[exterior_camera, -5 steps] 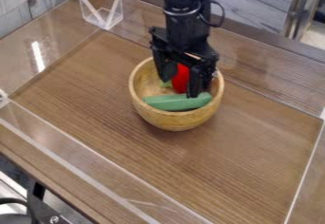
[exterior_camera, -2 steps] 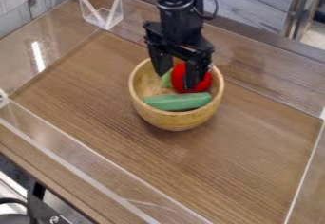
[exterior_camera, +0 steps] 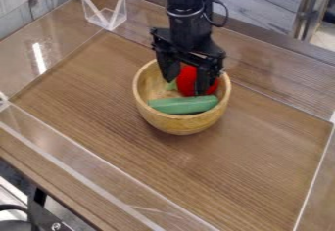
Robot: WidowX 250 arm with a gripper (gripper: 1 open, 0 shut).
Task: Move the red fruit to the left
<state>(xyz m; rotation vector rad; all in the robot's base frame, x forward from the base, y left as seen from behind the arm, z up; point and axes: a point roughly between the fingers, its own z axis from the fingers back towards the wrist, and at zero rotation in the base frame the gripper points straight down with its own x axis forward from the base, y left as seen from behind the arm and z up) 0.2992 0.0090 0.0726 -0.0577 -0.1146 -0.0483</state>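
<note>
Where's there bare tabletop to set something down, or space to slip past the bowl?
The wooden table looks bare left of the bowl and between the bowl and the picture's bottom edge; a strip right of the bowl also looks open. It's crowded inside: the hand is over the red fruit, beside the long green vegetable.

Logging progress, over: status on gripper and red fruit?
Gripper open, over bowl. Red fruit in wooden bowl, not yet moved out. Green vegetable beside it.

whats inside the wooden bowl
The round wooden bowl holds a bright red round fruit and a long green vegetable; the black tool hides part of the inside.
</note>
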